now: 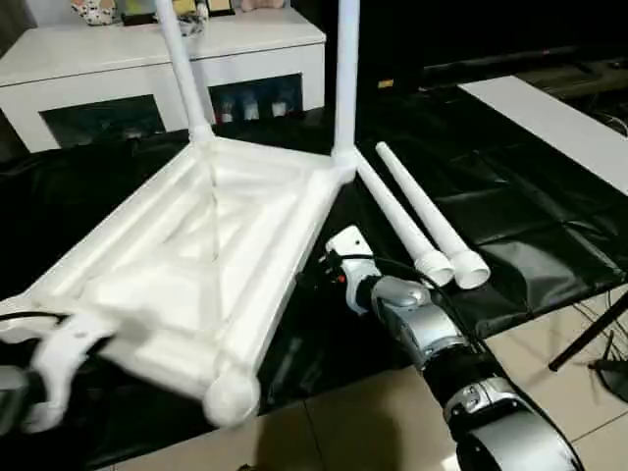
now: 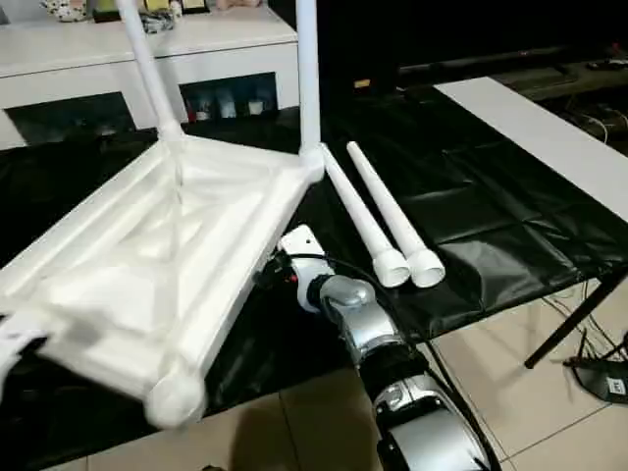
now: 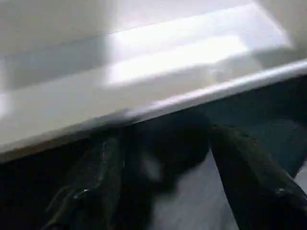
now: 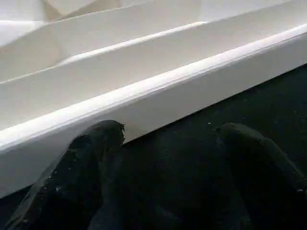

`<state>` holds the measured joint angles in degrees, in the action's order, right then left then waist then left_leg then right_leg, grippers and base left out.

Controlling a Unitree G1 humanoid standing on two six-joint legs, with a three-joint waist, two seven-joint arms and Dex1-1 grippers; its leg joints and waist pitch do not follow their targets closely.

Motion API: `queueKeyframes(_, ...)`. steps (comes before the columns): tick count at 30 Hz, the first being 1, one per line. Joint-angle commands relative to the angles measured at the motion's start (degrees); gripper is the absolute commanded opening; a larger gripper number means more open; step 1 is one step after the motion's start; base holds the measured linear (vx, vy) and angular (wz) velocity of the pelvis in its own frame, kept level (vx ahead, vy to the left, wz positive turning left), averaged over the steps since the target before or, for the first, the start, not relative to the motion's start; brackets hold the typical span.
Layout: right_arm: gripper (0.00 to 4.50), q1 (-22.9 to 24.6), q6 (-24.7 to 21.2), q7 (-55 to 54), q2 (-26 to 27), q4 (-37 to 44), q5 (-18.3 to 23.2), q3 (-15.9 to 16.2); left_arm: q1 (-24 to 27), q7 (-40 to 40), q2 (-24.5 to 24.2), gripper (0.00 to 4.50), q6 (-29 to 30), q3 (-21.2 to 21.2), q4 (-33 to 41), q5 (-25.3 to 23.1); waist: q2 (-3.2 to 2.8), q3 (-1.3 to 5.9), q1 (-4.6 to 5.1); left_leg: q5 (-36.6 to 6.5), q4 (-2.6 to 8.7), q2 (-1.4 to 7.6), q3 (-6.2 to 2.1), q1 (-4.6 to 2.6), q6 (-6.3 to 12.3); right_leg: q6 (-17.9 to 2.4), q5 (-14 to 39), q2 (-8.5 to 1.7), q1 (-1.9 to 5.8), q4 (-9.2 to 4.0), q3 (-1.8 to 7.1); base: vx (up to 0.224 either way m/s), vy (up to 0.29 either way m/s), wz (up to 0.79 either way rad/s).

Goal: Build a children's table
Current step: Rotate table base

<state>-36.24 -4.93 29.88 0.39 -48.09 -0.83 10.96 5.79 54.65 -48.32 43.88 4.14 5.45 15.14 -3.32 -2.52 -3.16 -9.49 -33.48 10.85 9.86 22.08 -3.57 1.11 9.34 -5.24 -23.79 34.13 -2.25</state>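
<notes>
The small all-white plastic children's table point(image 1: 196, 265) is lying upside down on the black-covered tabletop point(image 1: 510, 216), its ribbed underside facing up and two tapered round legs point(image 1: 345, 69) standing at its far corners. Two loose white legs point(image 1: 422, 211) are lying side by side just beside it. The right end effector point(image 4: 168, 158) is sitting near the table's edge with fingers spread wide, gripping nothing. The left end effector point(image 3: 163, 163) is down low at the near edge, fingers apart.
</notes>
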Motion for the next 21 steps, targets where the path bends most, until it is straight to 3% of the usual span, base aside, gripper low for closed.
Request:
queueKeyframes(1,3.84,-1.4,1.5,2.4,1.4,-0.2,-0.3,1.9,-1.9,0.3,1.5,3.38,-0.8,-2.5,3.1,1.8,-0.87,2.34,0.49,-35.3,5.60,1.45,-1.19,-2.31,-3.95,-7.4,30.9,-1.94,0.37,-5.31,1.49,0.000,0.000,0.00)
queueKeyframes(3,3.84,-1.1,1.8,3.0,1.3,0.0,-0.5,2.2,-3.5,-0.1,3.2,3.43,-1.2,-3.9,3.1,1.6,-0.79,2.24,0.62,-36.1,5.62,1.38,-1.31,-2.32,-4.04,-6.9,32.1,-1.89,0.40,-5.46,1.32,0.000,0.000,0.00)
queueKeyframes(4,3.84,-1.0,2.1,3.2,1.2,0.0,-0.6,2.2,-4.6,-0.3,4.0,3.49,-1.5,-5.4,3.0,1.0,-1.13,2.21,0.63,-36.6,5.61,1.36,-1.35,-2.38,-4.11,-6.8,32.5,-1.93,0.36,-5.49,1.30,0.000,0.000,0.00)
queueKeyframes(5,3.84,-1.0,2.1,3.2,1.2,0.1,-0.6,2.2,-5.3,-0.5,4.7,3.63,-1.8,-6.2,2.8,0.6,-0.83,2.13,0.80,-37.1,5.55,1.30,-1.34,-2.46,-4.08,-6.5,33.6,-1.87,0.29,-5.74,1.14,0.000,0.000,0.00)
queueKeyframes(10,3.84,0.5,2.2,4.4,-0.1,3.4,-1.3,2.9,-7.7,-0.9,6.9,4.07,-2.6,-8.3,3.0,-0.2,-0.85,1.75,1.25,-39.8,5.45,1.15,-1.49,-2.92,-3.89,-4.9,37.8,-1.64,0.10,-6.59,0.35,0.000,0.000,0.00)
queueKeyframes(12,3.84,2.7,1.4,6.8,-2.5,8.4,-1.0,3.3,-9.3,-0.6,7.0,4.25,-2.9,-9.4,4.9,-0.3,-1.07,1.64,1.75,-41.3,5.89,1.25,-1.95,-2.53,-3.87,-4.0,38.6,-1.60,0.86,-6.63,-0.44,0.000,0.000,0.00)
queueKeyframes(13,3.84,3.6,1.5,8.2,-3.9,10.5,-1.2,3.7,-9.9,-0.4,6.5,4.30,-3.2,-9.7,5.6,-0.7,-1.29,1.54,1.60,-42.2,6.21,1.38,-1.99,-2.66,-3.88,-3.7,38.4,-1.36,0.97,-6.77,-0.66,0.000,0.000,0.00)
queueKeyframes(14,3.84,4.1,1.6,9.0,-4.8,11.9,-1.4,4.0,-10.2,-0.3,6.1,4.40,-3.5,-10.0,6.1,-1.0,-1.09,1.64,1.54,-42.4,6.20,1.42,-1.96,-2.83,-3.83,-3.6,37.5,-1.22,1.06,-6.81,-0.77,0.000,0.000,0.00)
queueKeyframes(15,3.84,4.6,1.6,9.8,-5.8,13.2,-1.2,3.9,-10.7,-0.1,5.7,4.46,-3.5,-10.1,6.5,-1.2,-1.34,1.41,1.62,-44.2,6.54,1.53,-1.79,-3.35,-3.78,-4.1,36.6,-0.99,0.92,-7.13,-1.38,0.000,0.000,0.00)
queueKeyframes(16,3.84,5.1,1.4,10.5,-6.7,14.5,-0.9,3.7,-11.2,0.1,5.3,4.46,-3.6,-10.1,6.9,-1.2,-1.40,1.27,1.71,-45.1,6.85,1.63,-1.80,-3.31,-3.81,-4.2,36.2,-0.76,1.19,-7.15,-1.85,0.000,0.000,0.00)
queueKeyframes(17,3.84,5.7,0.9,11.9,-8.6,16.7,-0.4,3.2,-12.1,0.3,4.8,4.46,-3.8,-10.1,7.4,-1.5,-1.57,0.92,1.85,-47.3,7.91,1.90,-1.63,-2.90,-3.72,-3.8,35.3,0.05,2.06,-6.70,-2.95,-0.058,0.008,-0.05)
queueKeyframes(18,3.84,6.3,0.3,14.1,-11.3,19.6,0.4,2.4,-14.0,0.9,3.8,4.46,-4.2,-10.3,8.0,-2.1,-2.03,0.53,1.17,-49.8,10.77,2.81,-0.52,-1.30,-3.46,-3.8,32.3,1.62,4.05,-3.57,-4.03,-0.089,-0.012,0.01)
queueKeyframes(19,3.84,6.5,-0.1,15.2,-12.6,21.0,0.7,1.9,-15.1,1.0,3.4,4.46,-4.7,-10.3,8.1,-2.6,-2.68,0.64,-0.28,-51.1,13.05,3.82,0.48,0.78,-3.31,-4.4,27.0,2.06,6.41,2.17,-3.75,-0.089,-0.012,0.01)
queueKeyframes(20,3.84,6.6,-0.4,15.8,-13.3,21.7,1.0,1.7,-15.8,0.9,3.3,4.46,-5.2,-10.4,8.0,-3.0,-1.94,1.09,-5.62,-48.4,14.58,4.98,3.79,3.84,-2.26,-4.0,19.6,1.48,7.49,9.01,-0.94,-0.123,-0.062,0.26)
queueKeyframes(21,3.84,6.7,-0.8,16.6,-14.4,22.9,1.3,1.2,-17.1,0.4,3.3,4.46,-5.7,-10.3,7.8,-3.5,3.68,2.20,-2.37,-30.8,2.49,1.69,3.76,-4.67,-2.72,1.0,45.2,-0.72,-0.64,-0.81,3.24,-0.051,-0.149,0.25)
